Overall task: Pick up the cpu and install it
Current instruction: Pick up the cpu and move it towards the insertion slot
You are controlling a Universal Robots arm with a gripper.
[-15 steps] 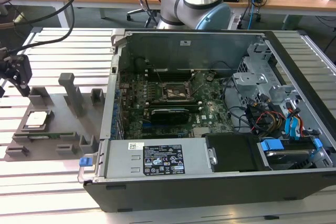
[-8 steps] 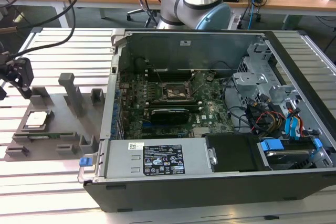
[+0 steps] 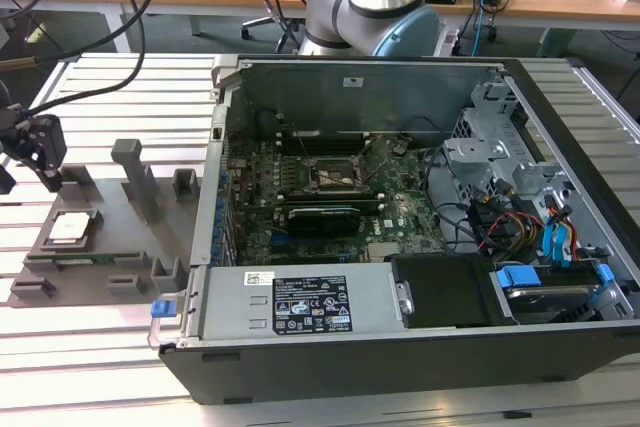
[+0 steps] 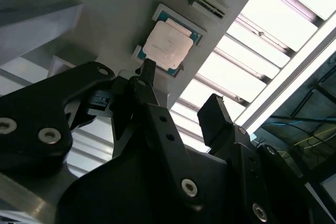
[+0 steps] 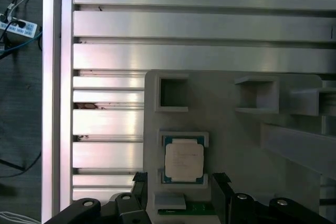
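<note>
We see the open PC case [image 3: 400, 367] at the exterior view's right and the grey fixture plate [image 3: 110, 235] at its left. Gripper [image 3: 40, 152] hangs over the plate, jaws wide, nothing held. The cpu [image 3: 68, 228] lies flat in a plate pocket, just below the gripper.

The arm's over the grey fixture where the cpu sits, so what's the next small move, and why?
Probably lower straight down. The gripper is open, its fingers apart to either side of the cpu in the first wrist view, and the exterior view shows it hanging above the grey fixture, clear of the chip. Descending would bring the fingers level with the chip's edges.
</note>
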